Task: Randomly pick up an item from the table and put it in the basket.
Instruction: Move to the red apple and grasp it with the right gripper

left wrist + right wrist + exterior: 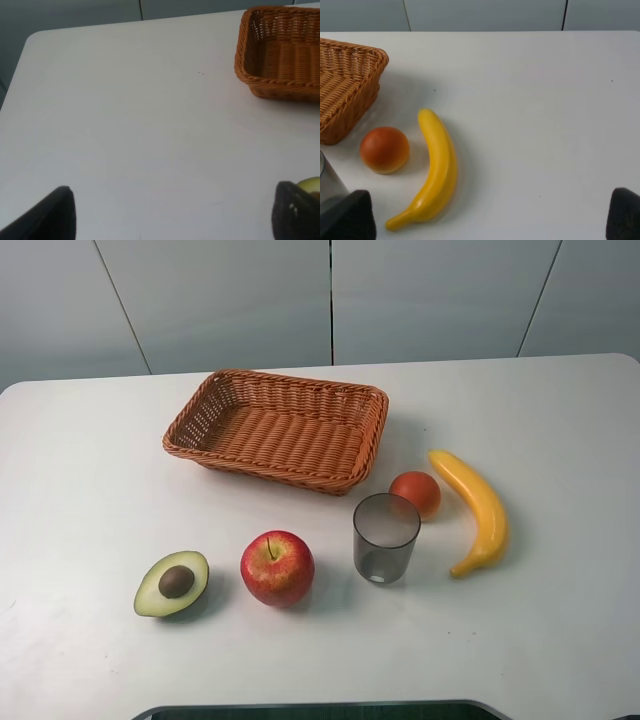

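Observation:
The red apple [277,567] with a short stem stands on the white table [90,470] near the front, between a halved avocado and a grey cup. The wicker basket [285,472] lies empty behind it, towards the back. Neither gripper shows in the exterior high view. My left gripper [175,217] is open and empty, its dark fingertips [55,215] wide apart over bare table, with the basket [280,87] off to one side. My right gripper [485,217] is open and empty, with the basket's corner [350,107] ahead of it. The apple is out of both wrist views.
A halved avocado [172,584] lies left of the apple. A grey translucent cup [385,537] stands right of it. A small orange-red fruit [415,494] and a banana [475,508] lie further right; both show in the right wrist view, the fruit [385,150] and the banana [435,170].

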